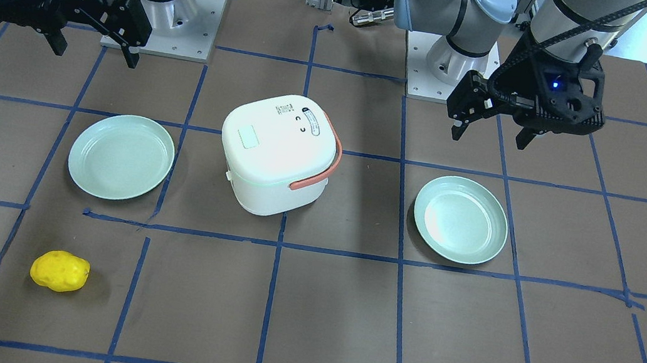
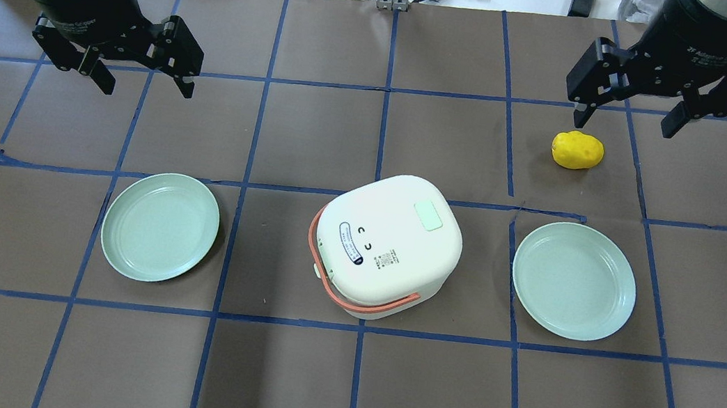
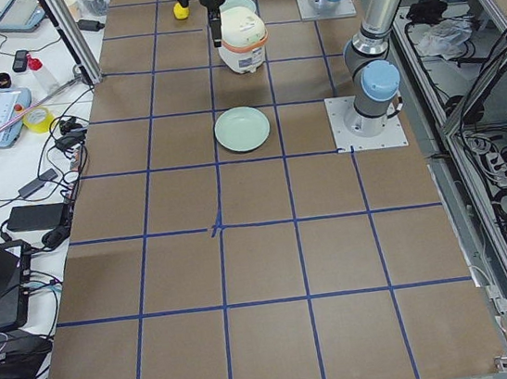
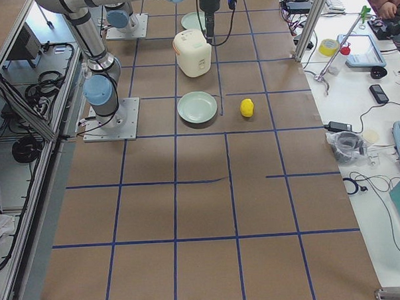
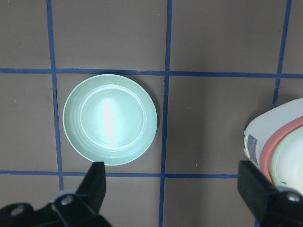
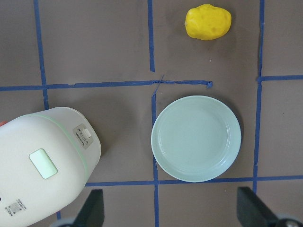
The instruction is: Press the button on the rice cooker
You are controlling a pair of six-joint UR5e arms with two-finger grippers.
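Black, empty and spread wide, the left hand (image 2: 146, 85) and right hand (image 2: 623, 126) hang in the overhead view's upper corners, well apart from the white rice cooker (image 2: 390, 242) at mid-frame on the bench (image 2: 284, 376), so the reach looks unstarted; next, one of them must likely descend onto the lid's pale green button (image 2: 427, 216).

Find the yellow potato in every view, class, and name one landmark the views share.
Exterior front-facing: yellow potato lower left.
Overhead exterior: potato upper right.
Exterior left: potato top, far end.
Exterior right: potato beside near plate.
Left wrist: not in it.
Right wrist: potato top.
Landmark: rice cooker.
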